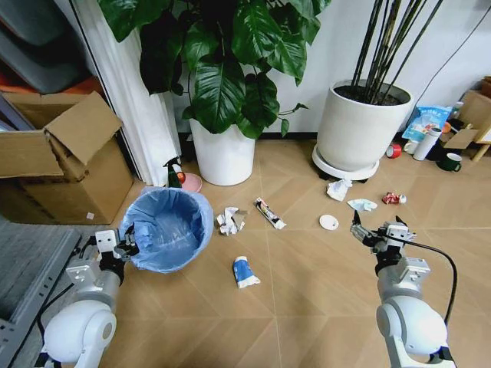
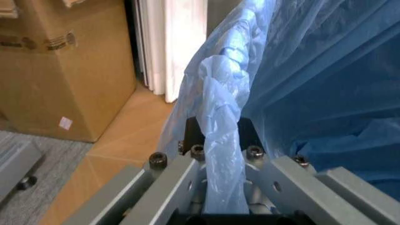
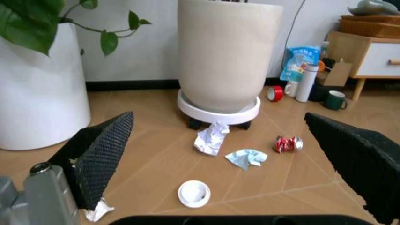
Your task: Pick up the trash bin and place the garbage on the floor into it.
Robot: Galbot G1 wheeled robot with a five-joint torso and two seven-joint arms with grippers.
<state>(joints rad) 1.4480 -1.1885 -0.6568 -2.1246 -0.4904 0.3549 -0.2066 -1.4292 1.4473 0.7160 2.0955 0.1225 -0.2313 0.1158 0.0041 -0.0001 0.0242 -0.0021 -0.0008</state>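
While left gripper [image 1: 127, 244] pinches its rim, trash bin [image 1: 165, 228] shows crinkly blue liner; right gripper [image 1: 377, 231] spread.

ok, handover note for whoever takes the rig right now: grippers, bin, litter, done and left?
Left gripper: shut on the trash bin, pinching its blue bag rim.
Right gripper: open, empty, above the floor facing the white disc.
Garbage on the floor: crumpled paper, tissue, red can, blue-white scrap, wrapper, paper.
Done: bin gripped. Left: all the litter.
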